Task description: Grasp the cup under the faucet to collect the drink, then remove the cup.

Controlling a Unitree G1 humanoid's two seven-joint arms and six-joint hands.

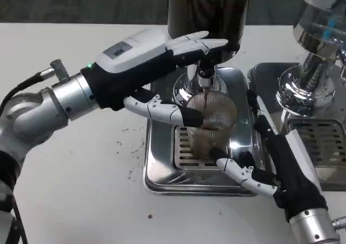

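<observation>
White-and-black fingers of the left hand (162, 65) reach past the faucet (205, 73), upper ones at the tap lever, lower ones touching the cup (212, 126); whether they truly grip it I cannot tell. Right hand (273, 165) hovers spread and empty above the drip tray (159, 168), fingertips just beside the cup's base. That ribbed clear cup stands upright under the spout, long axis vertical, mouth up, with brown drink in it. Filling looks underway; finishing the pour and lifting the cup away remain.
</observation>
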